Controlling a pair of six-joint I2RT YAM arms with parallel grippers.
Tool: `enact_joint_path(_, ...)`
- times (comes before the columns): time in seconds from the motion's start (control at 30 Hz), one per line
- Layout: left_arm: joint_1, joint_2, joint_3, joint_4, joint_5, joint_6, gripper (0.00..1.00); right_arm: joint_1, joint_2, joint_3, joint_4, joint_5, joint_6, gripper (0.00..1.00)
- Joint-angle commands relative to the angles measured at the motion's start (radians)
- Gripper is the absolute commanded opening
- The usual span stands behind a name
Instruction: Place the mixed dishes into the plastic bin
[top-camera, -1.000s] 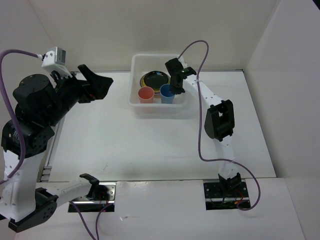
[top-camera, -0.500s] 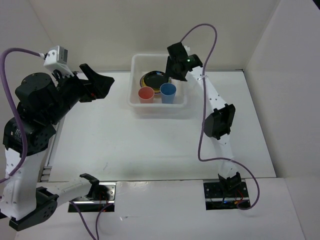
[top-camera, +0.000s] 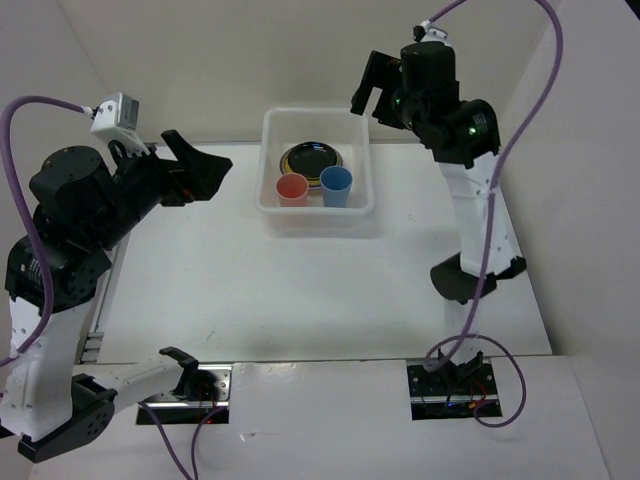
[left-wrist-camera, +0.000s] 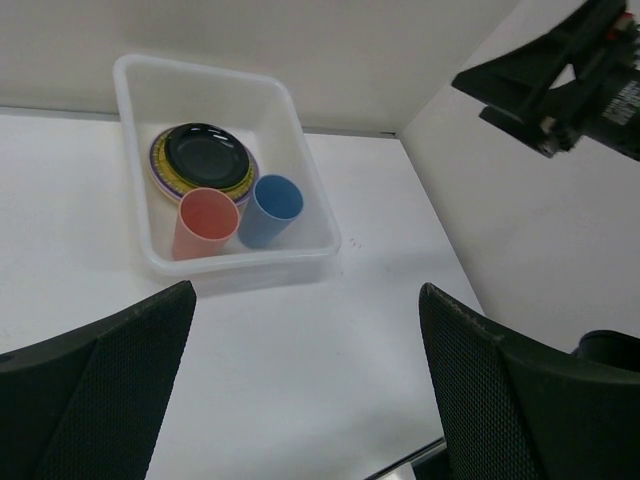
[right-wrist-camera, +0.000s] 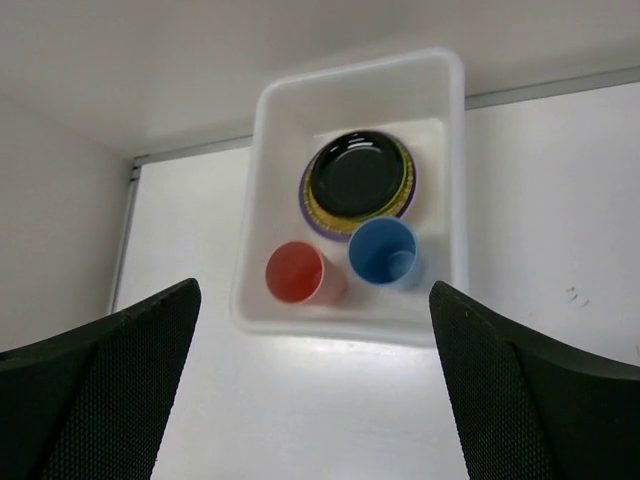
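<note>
- Though poised high by the far right corner of the plastic bin (top-camera: 267, 140), grips nothing: right jaws fully spread.
- Likewise left jaws: wide apart, empty, well left of the bin.
- Inside the bin, at the far middle of the counter (top-camera: 300, 290): stacked plates (top-camera: 312, 157), black on top; red cup (top-camera: 292, 187) and blue cup (top-camera: 336, 180) upright just in front.
- Likely light, stiff, slick plastic; best pinched at a cup rim or plate edge.

Bin (top-camera: 264, 160) open above; red cup (top-camera: 291, 188), blue cup (top-camera: 336, 183) block front, plate stack (top-camera: 311, 157) behind.
</note>
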Motion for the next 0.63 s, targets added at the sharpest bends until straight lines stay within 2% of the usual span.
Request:
enact_joint_path(0.0,0.0,-0.029,0.005,0.019,0.045,0.008,0.98,0.033,-0.158,-0.115,-0.041,-0.015,0.018,1.0)
enact_joint_path(0.13,0.0,-0.064,-0.067,0.072,0.056,0.008,0.98,0.107,-0.356,-0.423,-0.025,0.024,0.051,1.0)
enact_joint_path(0.17,0.0,-0.075,-0.082,0.082,0.065,0.008,0.98,0.118,-0.455,-0.612,0.007,0.024,0.062,1.0)
enact_joint_path(0.2,0.0,-0.075,-0.111,0.095,0.065,0.008,0.98,0.118,-0.509,-0.719,0.1,-0.009,0.062,1.0)
enact_joint_path(0.23,0.0,-0.084,-0.125,0.095,0.065,0.008,0.98,0.118,-0.569,-0.943,0.167,-0.041,0.044,1.0)
enact_joint_path(0.27,0.0,-0.084,-0.137,0.095,0.065,0.008,0.98,0.118,-0.692,-1.054,0.239,-0.116,0.035,1.0)
enact_joint_path(0.3,0.0,-0.095,-0.15,0.095,0.065,0.008,0.98,0.118,-0.751,-1.154,0.368,-0.153,0.035,1.0)
enact_joint_path(0.33,0.0,-0.095,-0.168,0.095,0.065,0.017,0.98,0.118,-0.805,-1.322,0.424,-0.187,0.044,1.0)
enact_joint_path(0.4,0.0,-0.104,-0.182,0.095,0.065,0.017,0.98,0.072,-0.937,-1.512,0.555,-0.294,0.065,1.0)
enact_joint_path(0.47,0.0,-0.117,-0.194,0.095,0.065,0.017,0.98,0.057,-1.005,-1.606,0.616,-0.391,0.065,1.0)
enact_joint_path(0.6,0.0,-0.149,-0.259,0.114,0.074,0.008,0.98,0.046,-0.994,-1.72,0.627,-0.381,0.065,1.0)
